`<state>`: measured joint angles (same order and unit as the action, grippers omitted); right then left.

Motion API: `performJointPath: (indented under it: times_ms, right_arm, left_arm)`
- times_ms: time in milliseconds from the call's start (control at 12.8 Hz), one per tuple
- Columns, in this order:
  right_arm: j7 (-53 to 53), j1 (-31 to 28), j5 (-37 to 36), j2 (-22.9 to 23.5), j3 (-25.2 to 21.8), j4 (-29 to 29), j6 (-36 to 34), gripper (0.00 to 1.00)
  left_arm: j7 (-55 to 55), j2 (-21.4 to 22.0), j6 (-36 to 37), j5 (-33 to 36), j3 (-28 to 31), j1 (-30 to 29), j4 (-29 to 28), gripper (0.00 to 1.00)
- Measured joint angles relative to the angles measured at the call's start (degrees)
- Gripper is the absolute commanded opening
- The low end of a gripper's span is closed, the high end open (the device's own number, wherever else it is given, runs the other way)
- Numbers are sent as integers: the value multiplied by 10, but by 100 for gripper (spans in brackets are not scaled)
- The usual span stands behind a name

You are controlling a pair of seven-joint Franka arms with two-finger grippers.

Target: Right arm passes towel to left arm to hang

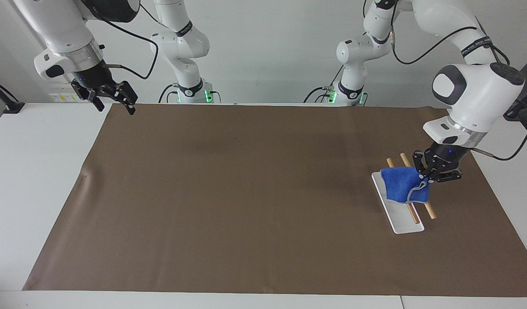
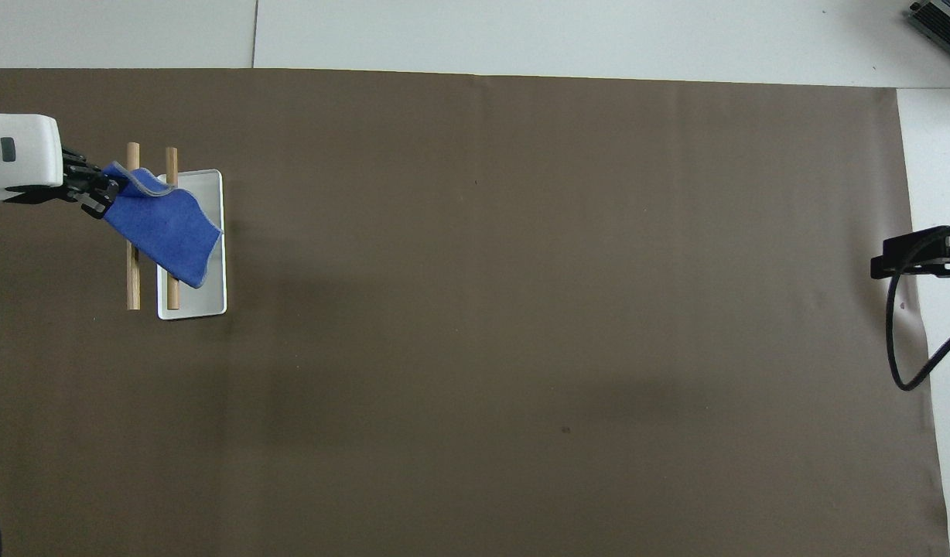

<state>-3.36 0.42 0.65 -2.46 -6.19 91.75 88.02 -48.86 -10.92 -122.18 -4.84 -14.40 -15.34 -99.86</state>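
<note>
- The right arm's black two-finger gripper hangs in the air over the side edge of the brown table mat at the right arm's end of the table. Its fingers stand spread apart and carry nothing. This arm waits.
- The white rectangular tray lies on the mat toward the left arm's end of the table, with two wooden rods raised along its length.
- The small royal-blue terry towel with pale grey edging drapes across both rods and hangs down over the tray.
- The left arm's black two-finger gripper sits just beside the rods. Its jaws are pinched tight on the towel's upper corner, so the cloth spreads away from the fingertips across the rods toward the middle of the table.
</note>
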Motion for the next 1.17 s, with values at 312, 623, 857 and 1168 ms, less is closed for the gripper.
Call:
performJointPath:
  times_ms: [312,623,857,1168]
  right_arm:
    - [0,0,0,0,0,0,0,100]
    - [0,2,0,0,0,0,0,100]
    - [0,4,0,0,0,0,0,100]
    - [0,5,0,0,0,1,0,100]
  left_arm:
    - [-47,2,-3,2,33,-1,-4,0]
    - [-52,5,-5,31,39,-1,-16,0]
    - [-52,17,-25,52,47,-1,-46,0]
    - [-49,39,-64,57,53,-1,-99,0]
